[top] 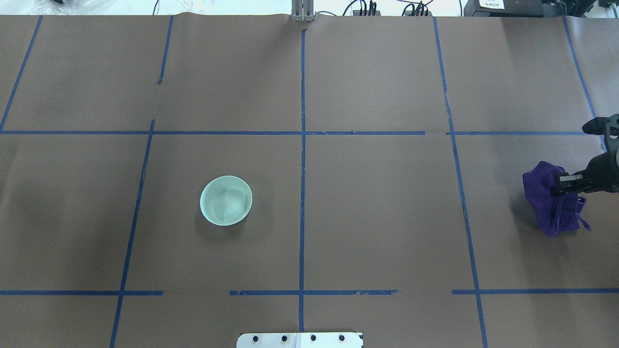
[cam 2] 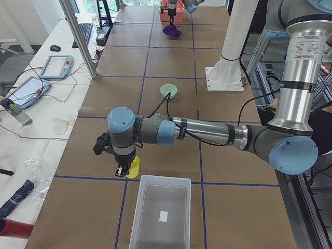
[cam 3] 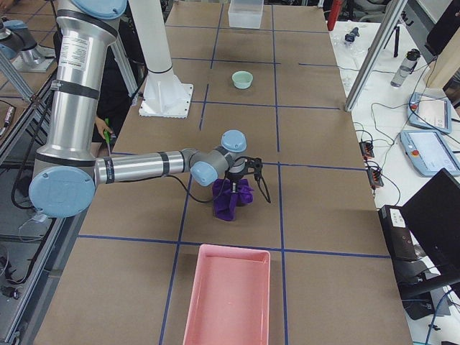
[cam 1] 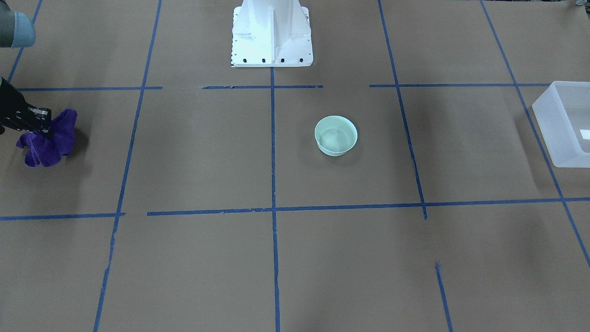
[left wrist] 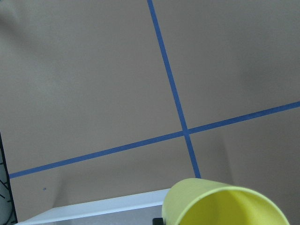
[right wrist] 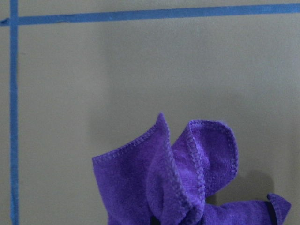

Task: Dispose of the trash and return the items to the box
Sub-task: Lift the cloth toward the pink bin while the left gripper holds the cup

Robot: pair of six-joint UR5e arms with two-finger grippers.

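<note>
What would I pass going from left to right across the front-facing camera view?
purple cloth → white robot base → pale green bowl → clear plastic bin

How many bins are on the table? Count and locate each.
2. The clear bin sits at the table end on the robot's left, by the left gripper holding a yellow cup; the pink bin at the opposite end, near the right gripper holding a purple cloth.
</note>
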